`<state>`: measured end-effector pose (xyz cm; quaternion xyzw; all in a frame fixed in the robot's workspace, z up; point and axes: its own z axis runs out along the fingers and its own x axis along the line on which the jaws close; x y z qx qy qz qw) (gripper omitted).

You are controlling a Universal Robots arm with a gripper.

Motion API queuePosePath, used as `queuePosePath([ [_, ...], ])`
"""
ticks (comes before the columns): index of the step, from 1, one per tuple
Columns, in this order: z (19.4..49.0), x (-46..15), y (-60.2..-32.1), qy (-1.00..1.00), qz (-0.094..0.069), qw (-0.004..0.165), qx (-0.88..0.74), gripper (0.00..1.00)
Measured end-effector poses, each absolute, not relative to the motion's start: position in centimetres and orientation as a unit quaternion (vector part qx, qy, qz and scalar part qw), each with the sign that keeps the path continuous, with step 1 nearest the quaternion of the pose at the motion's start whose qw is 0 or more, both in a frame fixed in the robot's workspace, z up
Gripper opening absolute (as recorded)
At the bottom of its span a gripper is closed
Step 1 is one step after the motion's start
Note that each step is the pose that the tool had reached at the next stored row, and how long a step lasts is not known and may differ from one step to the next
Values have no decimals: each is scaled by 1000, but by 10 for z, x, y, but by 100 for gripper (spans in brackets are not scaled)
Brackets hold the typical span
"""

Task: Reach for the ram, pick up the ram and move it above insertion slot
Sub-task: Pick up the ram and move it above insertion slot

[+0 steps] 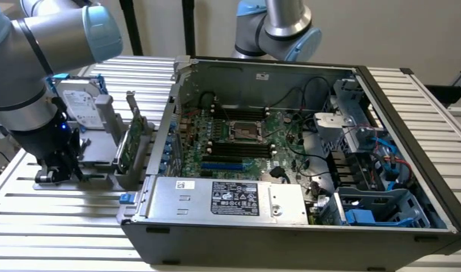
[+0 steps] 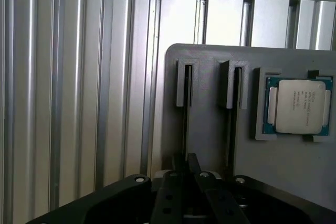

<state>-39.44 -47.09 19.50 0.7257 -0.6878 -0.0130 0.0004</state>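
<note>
I'm looking at a ribbed metal desk (image 1: 64,226). An open case (image 1: 291,246) sits on it at the exterior view's right, with a grey holder (image 2: 281,166) just beside it on the left.

Open computer case (image 1: 291,243) sits centre-right, silver power supply (image 1: 230,198) at its lower edge; hard drive (image 1: 81,107) stands upright at the exterior view's left; processor chip (image 2: 297,106) sits in a grey tray (image 2: 273,166).

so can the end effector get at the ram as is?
Probably yes. The end effector is down over the gray holder, in line with what looks like the ram standing edge-on in its slot, nothing between them. The hard drive and expansion card stand clear.
</note>
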Motion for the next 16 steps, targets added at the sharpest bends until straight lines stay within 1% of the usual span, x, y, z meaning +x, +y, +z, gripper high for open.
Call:
queuePosePath([
  [1, 195, -394, -471, -688, -13, 0, 726, 14],
  [16, 201, -393, -471, -690, -15, -2, 724, 14],
])
